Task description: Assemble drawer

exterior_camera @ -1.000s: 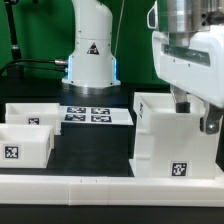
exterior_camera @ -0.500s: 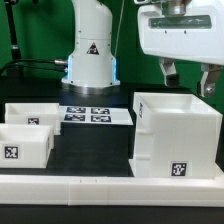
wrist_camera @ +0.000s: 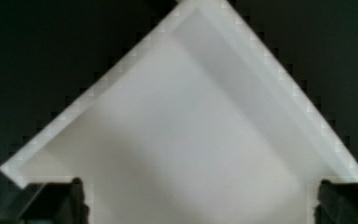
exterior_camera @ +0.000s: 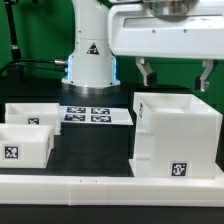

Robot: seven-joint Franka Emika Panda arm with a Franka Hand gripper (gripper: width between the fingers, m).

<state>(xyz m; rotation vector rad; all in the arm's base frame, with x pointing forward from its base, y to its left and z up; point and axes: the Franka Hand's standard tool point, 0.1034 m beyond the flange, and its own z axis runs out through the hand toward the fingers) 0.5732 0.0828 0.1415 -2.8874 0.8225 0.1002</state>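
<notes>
The tool point(exterior_camera: 175, 85) is seen spread apart above the boxy white plastic housing point(exterior_camera: 178, 140) at the exterior view's lower right. A square-tagged tray point(exterior_camera: 25, 148) is set lower left.

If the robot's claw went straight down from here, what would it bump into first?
Most likely the big white housing, which sits right under the open gripper. The wrist view shows it filling the space below. Whether the gripper would hit the rim or slide around the walls is unclear.
</notes>
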